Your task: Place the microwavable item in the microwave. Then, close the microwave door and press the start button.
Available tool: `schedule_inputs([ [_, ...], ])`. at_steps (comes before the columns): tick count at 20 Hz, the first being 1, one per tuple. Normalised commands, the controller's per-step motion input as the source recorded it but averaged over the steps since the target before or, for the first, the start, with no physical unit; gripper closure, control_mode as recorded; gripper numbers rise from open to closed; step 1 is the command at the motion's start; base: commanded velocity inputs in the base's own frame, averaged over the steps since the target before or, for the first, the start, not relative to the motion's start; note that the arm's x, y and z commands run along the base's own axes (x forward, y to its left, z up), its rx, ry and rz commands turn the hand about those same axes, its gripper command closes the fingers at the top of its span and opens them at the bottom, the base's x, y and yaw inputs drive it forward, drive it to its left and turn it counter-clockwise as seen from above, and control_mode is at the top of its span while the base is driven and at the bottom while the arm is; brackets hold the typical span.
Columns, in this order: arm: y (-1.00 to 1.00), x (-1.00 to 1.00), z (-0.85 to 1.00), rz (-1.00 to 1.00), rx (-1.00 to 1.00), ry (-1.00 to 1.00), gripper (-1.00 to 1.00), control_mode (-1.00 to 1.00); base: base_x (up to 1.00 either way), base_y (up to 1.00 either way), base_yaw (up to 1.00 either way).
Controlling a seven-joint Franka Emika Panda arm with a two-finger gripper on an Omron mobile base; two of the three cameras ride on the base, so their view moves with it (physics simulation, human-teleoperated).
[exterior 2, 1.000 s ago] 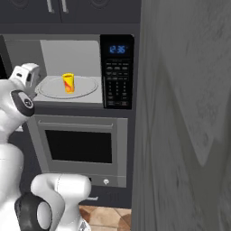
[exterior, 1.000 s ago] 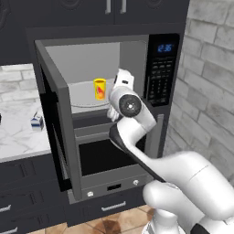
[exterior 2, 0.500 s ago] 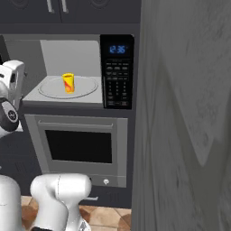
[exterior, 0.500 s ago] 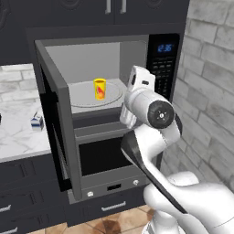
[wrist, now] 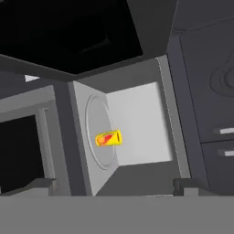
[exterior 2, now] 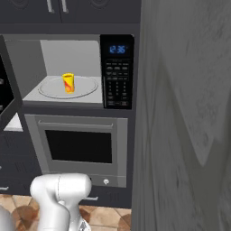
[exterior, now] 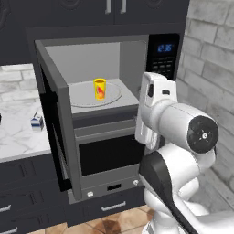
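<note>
We see the yellow cup [exterior: 99, 88] standing upright on the round turntable plate [exterior: 87, 98] inside the microwave [exterior: 98, 82], near the plate's middle and well back from the front edge of the cavity floor, so we judge the placing step done. Our pincer [wrist: 112, 185] is outside the cavity, its two tips wide apart with nothing between them, looking in at the cup from the front. The microwave door [exterior: 55, 132] hangs open to the left, swung out roughly square to the front of the appliance. We take the door-closing step to be the one in hand: the next move calls for bringing the arm [exterior: 176, 130] round to the far, outer side of the door and pushing it to the right until it shuts, keeping clear of the cavity edge. After that comes the start button on the black keypad panel [exterior 2: 116, 76], at the right edge of the microwave under the blue display [exterior 2: 117, 48]. Below the microwave sits an oven [exterior 2: 79, 146] with a dark window. To the left a marble countertop [exterior: 16, 137] carries a small white-and-blue carton [exterior: 37, 122] near its right edge. Dark cabinets run above, and a grey brick wall [exterior: 212, 68] stands to the right.
</note>
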Motion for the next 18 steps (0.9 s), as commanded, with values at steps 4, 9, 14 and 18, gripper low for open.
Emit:
schedule_inputs([
  [4,0.00,-1.00,0.00,0.05,-0.05,0.00,-1.00,-1.00,0.00,0.00,0.00],
  [9,0.19,-1.00,0.00,0.00,-0.04,-0.04,-1.00,-1.00,0.00,0.00,0.00],
  [14,0.78,-0.89,0.00,0.00,-0.09,0.00,-1.00,-1.00,0.00,0.00,0.00],
  [18,0.84,-0.53,-0.16,0.00,-0.11,0.00,-1.00,-1.00,0.00,0.00,0.00],
])
